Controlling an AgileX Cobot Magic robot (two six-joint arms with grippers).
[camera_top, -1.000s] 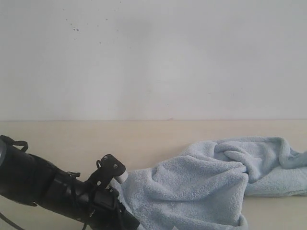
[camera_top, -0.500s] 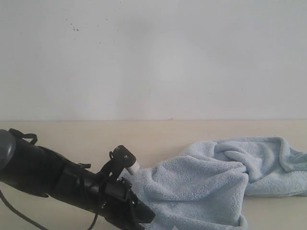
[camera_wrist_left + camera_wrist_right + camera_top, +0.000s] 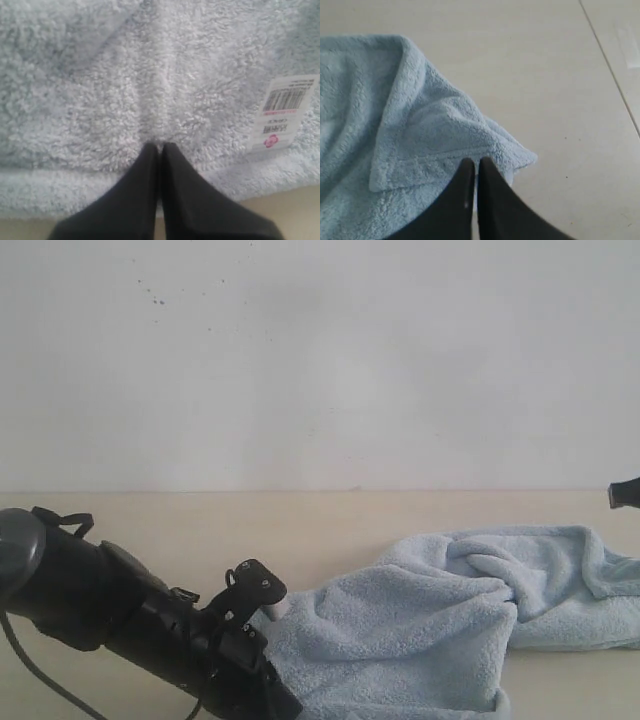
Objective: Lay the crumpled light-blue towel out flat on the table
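Since a moment ago my right gripper (image 3: 625, 494) has edged into the exterior view, fingers pressed together on nothing, hovering over a folded corner of the towel (image 3: 430, 630). My left gripper (image 3: 160, 145) is shut on nothing just over the towel's hem near the white label (image 3: 282, 117). The towel lies crumpled on the table (image 3: 200, 530).
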